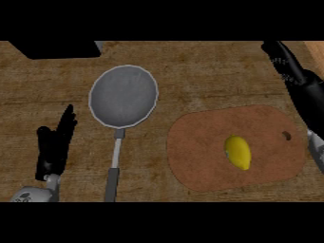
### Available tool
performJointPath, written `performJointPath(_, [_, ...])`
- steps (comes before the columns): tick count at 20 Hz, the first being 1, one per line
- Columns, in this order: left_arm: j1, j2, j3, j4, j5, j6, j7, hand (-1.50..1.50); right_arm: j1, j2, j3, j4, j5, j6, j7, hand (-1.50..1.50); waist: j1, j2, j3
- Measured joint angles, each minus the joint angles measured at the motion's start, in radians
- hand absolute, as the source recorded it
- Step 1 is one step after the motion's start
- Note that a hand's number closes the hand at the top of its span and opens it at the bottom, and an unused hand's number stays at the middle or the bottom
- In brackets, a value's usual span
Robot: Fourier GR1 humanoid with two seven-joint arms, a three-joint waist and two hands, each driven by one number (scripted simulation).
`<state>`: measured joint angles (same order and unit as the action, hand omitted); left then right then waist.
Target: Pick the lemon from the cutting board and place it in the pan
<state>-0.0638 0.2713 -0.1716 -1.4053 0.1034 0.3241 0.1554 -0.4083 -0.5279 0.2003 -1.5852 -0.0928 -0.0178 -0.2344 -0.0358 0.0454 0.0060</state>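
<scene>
A yellow lemon (239,152) lies on the rounded brown cutting board (214,142) at the right of the counter. Left of the board sits a grey pan (123,95) with a pale rim, its handle (113,171) running toward the lower edge; nothing lies inside it. My right hand (290,71) stretches up along the right edge, fingers straight, well above and beyond the board, apart from the lemon. At the lower left my left hand (54,142) rests open, fingers pointing up, beside the pan handle.
A black object (55,49) stands at the counter's far left edge. The wooden counter (214,71) runs between pan, board and that object.
</scene>
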Motion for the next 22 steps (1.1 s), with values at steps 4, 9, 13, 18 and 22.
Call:
performJointPath(4, [-0.028, 0.065, 0.031, 0.024, -0.022, -0.017, 0.038, 0.0, 0.033, 0.056, 0.01, -0.002, -0.087, 0.054, 0.029, -1.5, 0.023, -0.028, -0.003])
performJointPath(9, [-0.019, 0.134, 0.069, 0.044, -0.04, -0.016, 0.063, 0.0, 0.049, 0.016, -0.036, 0.014, -0.067, 0.027, 0.042, 1.5, -0.003, -0.048, -0.008])
performJointPath(13, [-0.003, 0.18, 0.107, 0.057, -0.025, -0.037, 0.073, 0.0, 0.185, 0.145, -0.139, 0.056, -0.14, -0.134, 0.028, -1.5, -0.011, -0.047, -0.004])
performJointPath(18, [-0.023, 0.213, 0.145, 0.092, -0.011, -0.105, 0.063, 0.0, 0.394, 0.194, -0.148, -0.055, -0.149, -0.127, -0.088, -1.5, 0.011, -0.047, -0.005])
performJointPath(22, [-0.03, 0.224, 0.165, 0.099, -0.008, -0.133, 0.066, 0.0, 0.493, 0.119, -0.147, -0.186, -0.099, -0.098, -0.046, -1.5, 0.019, -0.048, -0.006])
